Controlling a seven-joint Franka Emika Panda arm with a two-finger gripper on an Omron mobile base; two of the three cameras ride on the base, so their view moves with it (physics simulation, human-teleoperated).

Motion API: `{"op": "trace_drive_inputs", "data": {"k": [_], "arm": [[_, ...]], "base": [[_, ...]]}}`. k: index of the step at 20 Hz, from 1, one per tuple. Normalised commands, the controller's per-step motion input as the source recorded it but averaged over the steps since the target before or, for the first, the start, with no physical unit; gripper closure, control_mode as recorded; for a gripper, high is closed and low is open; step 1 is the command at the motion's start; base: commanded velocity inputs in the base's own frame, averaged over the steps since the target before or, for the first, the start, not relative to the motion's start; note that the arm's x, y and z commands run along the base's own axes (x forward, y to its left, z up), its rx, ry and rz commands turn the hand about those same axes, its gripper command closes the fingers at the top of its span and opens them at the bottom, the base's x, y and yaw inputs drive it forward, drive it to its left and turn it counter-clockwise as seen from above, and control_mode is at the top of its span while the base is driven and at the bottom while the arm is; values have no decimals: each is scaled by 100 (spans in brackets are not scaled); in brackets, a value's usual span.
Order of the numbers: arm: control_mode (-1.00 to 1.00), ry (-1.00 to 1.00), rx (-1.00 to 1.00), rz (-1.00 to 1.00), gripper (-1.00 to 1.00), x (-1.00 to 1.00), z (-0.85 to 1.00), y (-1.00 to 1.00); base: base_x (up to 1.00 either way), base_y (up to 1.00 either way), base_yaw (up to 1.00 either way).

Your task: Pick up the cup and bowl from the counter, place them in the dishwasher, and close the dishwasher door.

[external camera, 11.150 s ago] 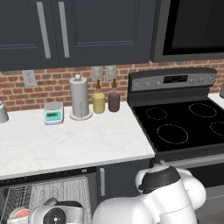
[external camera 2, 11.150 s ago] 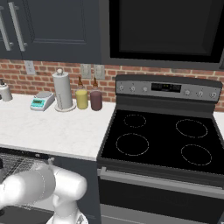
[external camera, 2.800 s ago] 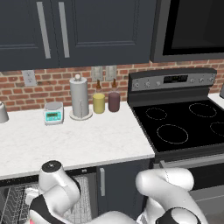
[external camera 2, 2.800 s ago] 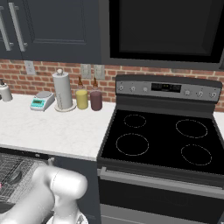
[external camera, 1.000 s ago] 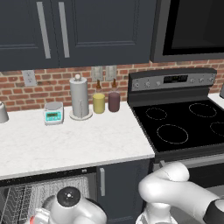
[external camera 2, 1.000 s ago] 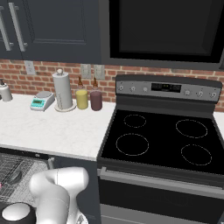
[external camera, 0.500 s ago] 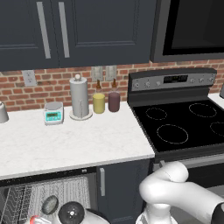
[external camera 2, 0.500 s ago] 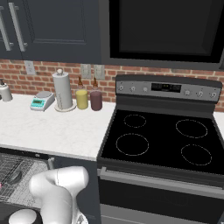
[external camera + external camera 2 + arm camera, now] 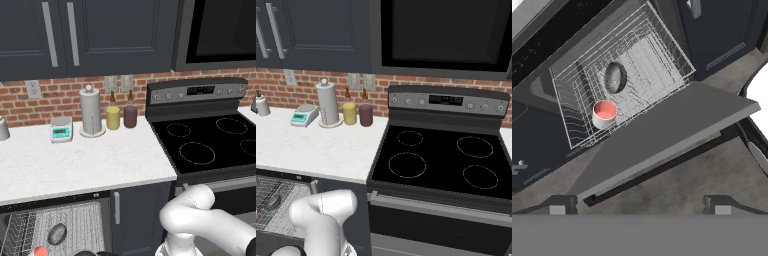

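A red brick wall (image 9: 55, 97) runs behind the worktop, with dark navy upper cabinets (image 9: 100, 35) above. A black stovetop (image 9: 441, 160) sits to the right under a dark microwave (image 9: 446, 35). The floor (image 9: 677, 192) is brownish grey.

The white arm (image 9: 210, 227) bends low from the base, its elbow raised and forearm reaching down to the left. The gripper (image 9: 637, 207) points downward with its two dark fingers (image 9: 559, 205) spread wide apart, holding nothing.
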Motion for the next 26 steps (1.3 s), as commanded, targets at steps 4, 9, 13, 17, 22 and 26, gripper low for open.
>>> {"op": "trace_drive_inputs", "data": {"k": [4,9,13,17,22,26], "arm": [[-100,-11,0,0,-100,-3,-1,0],[-100,-13,0,0,-100,-6,0,-1],[-100,-15,0,0,-100,-4,0,0],[-100,-18,0,0,-100,0,0,0],[-100,-21,0,0,-100,-7,0,0],[-100,-27,0,-2,-100,-10,-3,-3]], "base": [[0,0,0],[0,0,0],[0,0,0],[0,0,0],[0,0,0],[0,0,0]]}}
